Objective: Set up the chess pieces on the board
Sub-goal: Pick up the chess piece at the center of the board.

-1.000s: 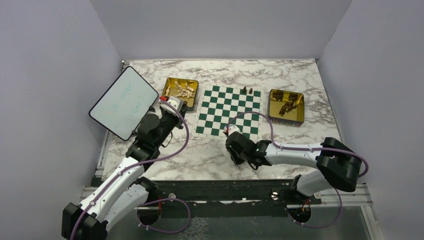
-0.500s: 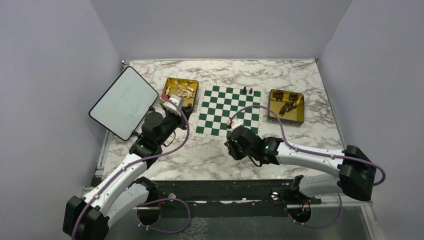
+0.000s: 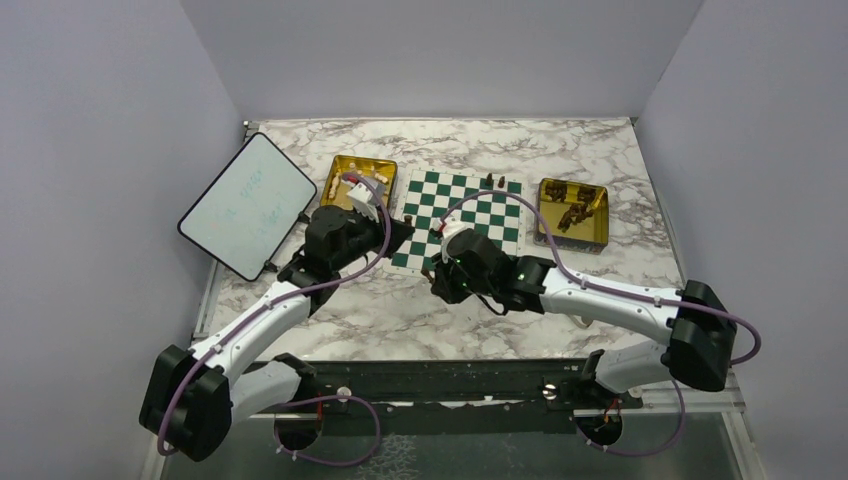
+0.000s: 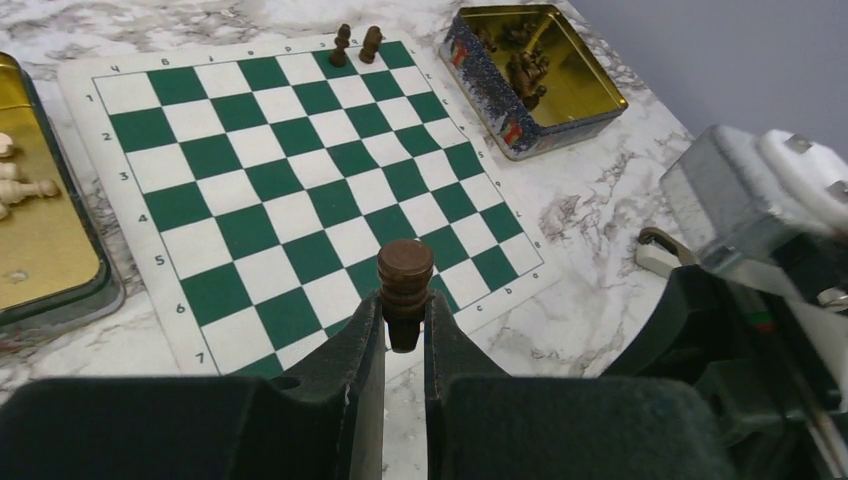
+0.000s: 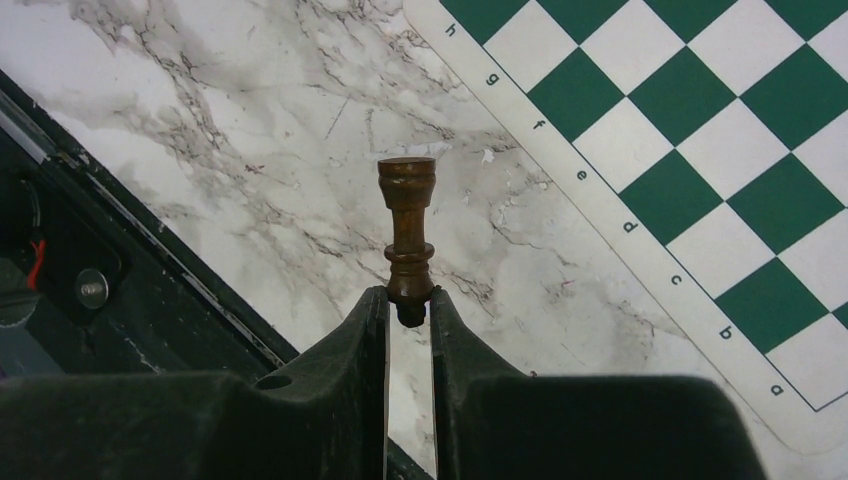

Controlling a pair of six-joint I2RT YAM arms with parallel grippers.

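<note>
The green and white board [image 3: 470, 215] lies mid-table, with two dark chess pieces [image 3: 493, 181] standing at its far right edge. My left gripper [image 3: 403, 232] hovers at the board's left side. In the left wrist view it [image 4: 404, 310] is shut on a dark brown piece [image 4: 405, 275] above the board [image 4: 260, 180]. My right gripper [image 3: 432, 272] hangs just off the board's near left corner. In the right wrist view it [image 5: 409, 298] is shut on the head of a slim dark brown piece [image 5: 407, 215] over bare marble beside the board [image 5: 720, 130].
A gold tray [image 3: 365, 160] with cream pieces stands left of the board, partly behind my left arm. Another gold tray [image 3: 575, 243] with dark pieces [image 4: 525, 70] is on the right. A white tablet [image 3: 247, 205] leans at the far left. The table's near edge [image 5: 120, 240] is close.
My left arm swung right from the cream tray to the board's left side. My right arm moved left and forward along the board's near edge, and its jaws narrowed slightly.
</note>
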